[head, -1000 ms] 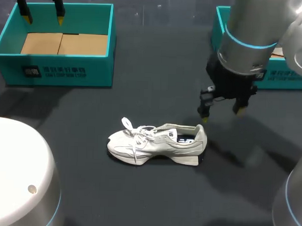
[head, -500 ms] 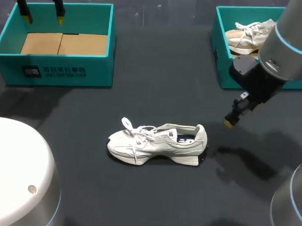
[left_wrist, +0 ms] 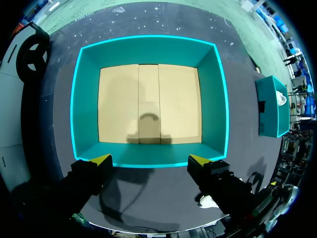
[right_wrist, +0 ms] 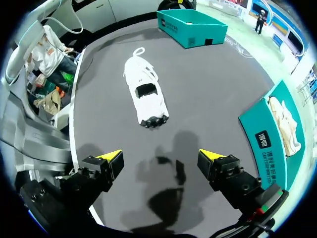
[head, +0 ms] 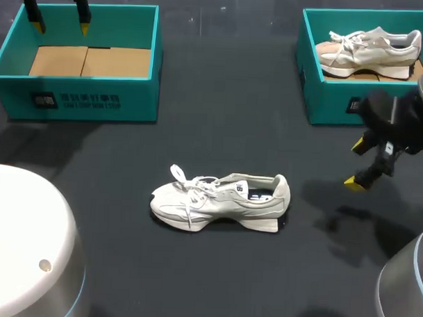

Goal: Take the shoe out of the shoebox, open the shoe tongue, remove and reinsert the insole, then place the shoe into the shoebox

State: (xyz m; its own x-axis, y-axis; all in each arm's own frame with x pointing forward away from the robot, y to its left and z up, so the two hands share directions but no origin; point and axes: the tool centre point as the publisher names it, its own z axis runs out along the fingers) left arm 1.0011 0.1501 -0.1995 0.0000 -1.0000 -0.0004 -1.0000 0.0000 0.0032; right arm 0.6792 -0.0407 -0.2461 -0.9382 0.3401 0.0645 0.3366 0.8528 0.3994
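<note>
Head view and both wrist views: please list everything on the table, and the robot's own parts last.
White lace-up sneaker: one, white with grey sole, standing upright mid-table, toe towards the left arm's side.
Empty teal cardboard shoebox: one, teal walls and tan bottom, far left of the table.
Second teal shoebox: one, teal, far right of the table.
Beige sneaker: one, cream-beige, lying inside the second teal shoebox.
Black table: one, dark, under everything.
Left gripper: one, yellow tips, open, above the empty teal cardboard shoebox.
Right gripper: one, yellow tips, open, above the table beyond the sneaker's heel.
</note>
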